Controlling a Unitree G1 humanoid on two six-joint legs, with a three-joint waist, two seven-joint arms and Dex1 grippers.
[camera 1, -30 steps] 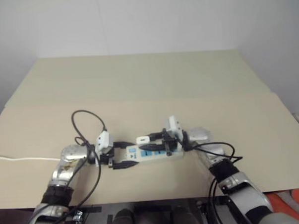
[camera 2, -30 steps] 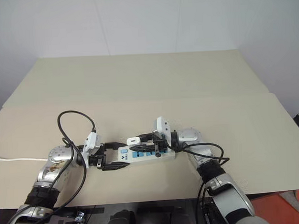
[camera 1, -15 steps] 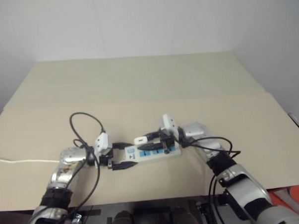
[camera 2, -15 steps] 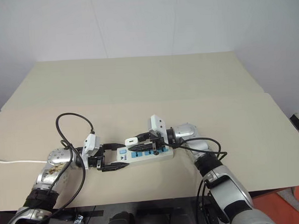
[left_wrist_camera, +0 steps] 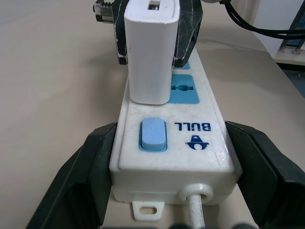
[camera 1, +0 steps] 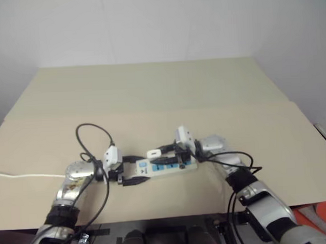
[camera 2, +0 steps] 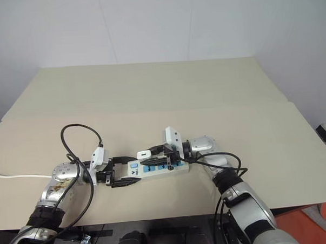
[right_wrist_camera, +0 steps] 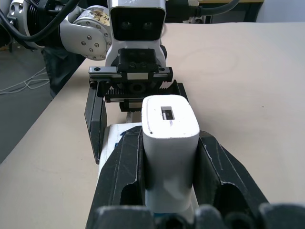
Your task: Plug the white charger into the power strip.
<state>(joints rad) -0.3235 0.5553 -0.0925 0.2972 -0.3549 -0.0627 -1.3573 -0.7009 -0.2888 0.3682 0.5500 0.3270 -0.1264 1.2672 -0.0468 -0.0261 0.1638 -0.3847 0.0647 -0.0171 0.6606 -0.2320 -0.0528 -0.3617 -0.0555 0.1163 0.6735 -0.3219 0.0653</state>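
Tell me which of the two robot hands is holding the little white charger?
The right hand: its black fingers pinch the white charger over the power strip, whose switch end the left hand clamps.

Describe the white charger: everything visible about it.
The charger is a small, smooth white plastic block with rounded edges and a slot-shaped port in its top face. It stands upright on the power strip, on the socket next to the blue switch, its base meeting the strip's face. The right gripper is shut on its sides. The left gripper clamps the strip's cord end and does not touch the charger.
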